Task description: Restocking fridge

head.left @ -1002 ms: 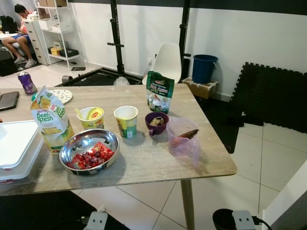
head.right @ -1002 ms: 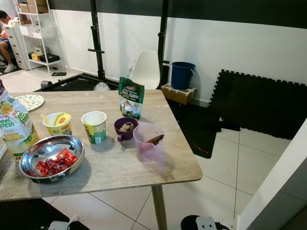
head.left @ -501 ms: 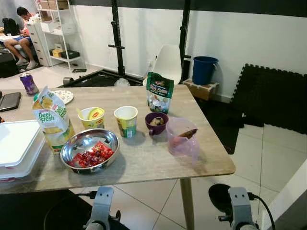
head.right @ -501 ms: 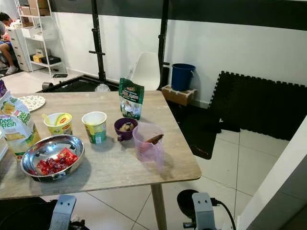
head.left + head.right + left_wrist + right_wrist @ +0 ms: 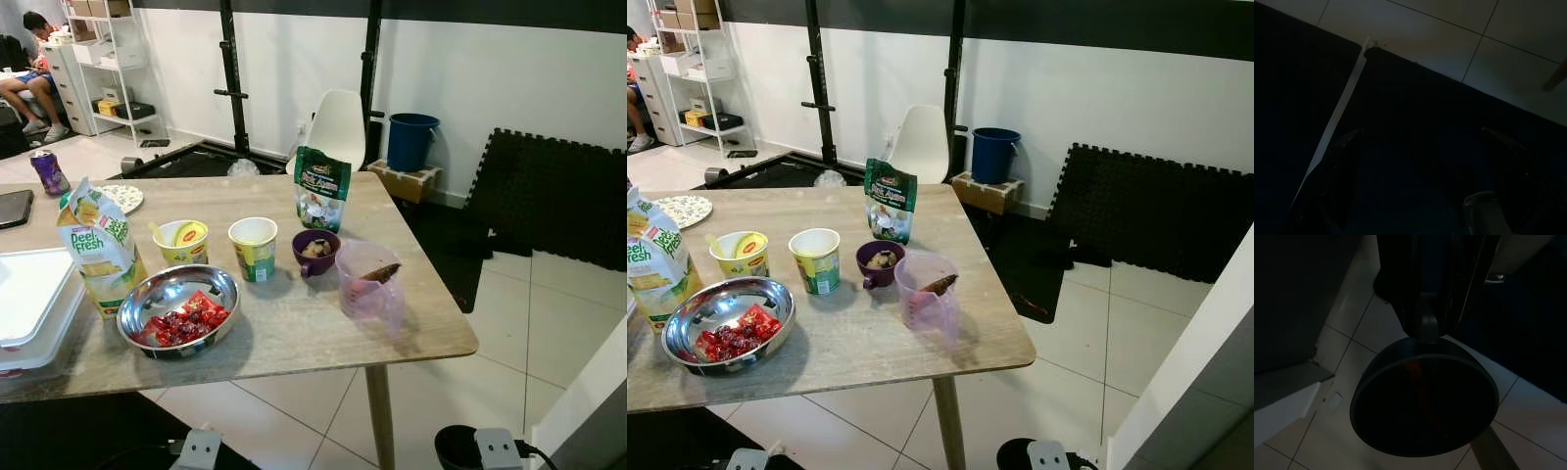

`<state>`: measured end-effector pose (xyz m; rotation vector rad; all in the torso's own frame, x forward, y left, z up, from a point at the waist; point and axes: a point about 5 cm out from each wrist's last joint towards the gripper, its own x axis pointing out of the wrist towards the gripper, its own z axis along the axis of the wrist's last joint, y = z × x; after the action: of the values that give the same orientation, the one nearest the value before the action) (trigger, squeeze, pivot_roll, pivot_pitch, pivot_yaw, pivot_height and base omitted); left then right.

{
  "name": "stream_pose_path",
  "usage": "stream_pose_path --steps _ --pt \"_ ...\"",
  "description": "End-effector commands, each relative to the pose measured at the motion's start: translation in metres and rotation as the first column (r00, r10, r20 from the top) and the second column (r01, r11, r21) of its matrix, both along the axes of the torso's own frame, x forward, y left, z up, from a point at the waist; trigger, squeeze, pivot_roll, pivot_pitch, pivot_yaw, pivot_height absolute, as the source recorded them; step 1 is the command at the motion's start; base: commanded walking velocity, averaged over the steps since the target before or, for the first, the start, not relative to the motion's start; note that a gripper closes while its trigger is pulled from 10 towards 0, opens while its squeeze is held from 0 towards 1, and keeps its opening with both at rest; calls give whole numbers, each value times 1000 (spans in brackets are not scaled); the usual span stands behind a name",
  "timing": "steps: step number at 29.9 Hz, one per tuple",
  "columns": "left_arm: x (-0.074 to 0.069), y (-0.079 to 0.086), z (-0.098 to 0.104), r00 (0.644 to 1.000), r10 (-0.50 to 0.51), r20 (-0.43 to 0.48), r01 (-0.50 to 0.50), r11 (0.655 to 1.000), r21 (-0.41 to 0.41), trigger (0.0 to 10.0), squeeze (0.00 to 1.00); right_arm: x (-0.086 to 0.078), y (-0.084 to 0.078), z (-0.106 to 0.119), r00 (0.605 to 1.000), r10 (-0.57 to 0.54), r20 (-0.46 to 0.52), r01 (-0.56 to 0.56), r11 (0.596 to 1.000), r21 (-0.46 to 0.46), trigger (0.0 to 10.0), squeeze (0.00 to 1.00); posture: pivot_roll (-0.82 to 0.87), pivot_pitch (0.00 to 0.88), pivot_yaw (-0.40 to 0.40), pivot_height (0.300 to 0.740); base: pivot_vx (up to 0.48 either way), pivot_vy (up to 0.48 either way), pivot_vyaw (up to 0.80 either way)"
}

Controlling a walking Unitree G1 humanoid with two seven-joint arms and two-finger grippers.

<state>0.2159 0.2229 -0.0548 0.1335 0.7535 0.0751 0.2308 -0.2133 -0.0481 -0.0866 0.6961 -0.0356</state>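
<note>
On the wooden table (image 5: 294, 333) stand a Peel Fresh juice carton (image 5: 101, 250), a steel bowl (image 5: 178, 310) of red pieces, a yellow noodle cup (image 5: 182, 242), a green and white cup (image 5: 254, 248), a purple cup (image 5: 316, 253), a green pouch (image 5: 321, 189) and a clear pink jug (image 5: 368, 284). Both arms hang low below the table's near edge, the left wrist (image 5: 199, 450) and the right wrist (image 5: 495, 448) just showing. In the dark left wrist view my left gripper (image 5: 1420, 196) has its fingers (image 5: 1337, 181) wide apart over a dark mat, holding nothing.
A white lidded box (image 5: 29, 304), a purple can (image 5: 47, 171), a plate (image 5: 120, 199) and a dark tablet (image 5: 15, 208) sit at the table's left. A white chair (image 5: 338, 127), blue bucket (image 5: 411, 140) and black foam mats (image 5: 549, 196) stand behind. A person (image 5: 29, 59) sits far left. A white panel (image 5: 588, 392) rises at right.
Both arms, which had risen into view half a second ago, have dropped back low. The camera has shifted slightly. Nothing on the table has moved.
</note>
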Motion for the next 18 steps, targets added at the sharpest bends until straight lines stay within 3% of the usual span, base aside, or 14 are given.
stream_pose_path --steps 1,18 --pt "-2 -7 -3 1000 -9 -10 9 1000 -12 10000 0 -2 0 -1 1000 3 -4 -3 1000 -5 10000 0 -22 90 -12 740 0 0 0" --pt "0 -8 -2 1000 5 -7 -5 1000 -15 10000 0 -6 11 -6 1000 15 -23 -14 1000 22 10000 0 -23 81 -12 740 0 0 0"
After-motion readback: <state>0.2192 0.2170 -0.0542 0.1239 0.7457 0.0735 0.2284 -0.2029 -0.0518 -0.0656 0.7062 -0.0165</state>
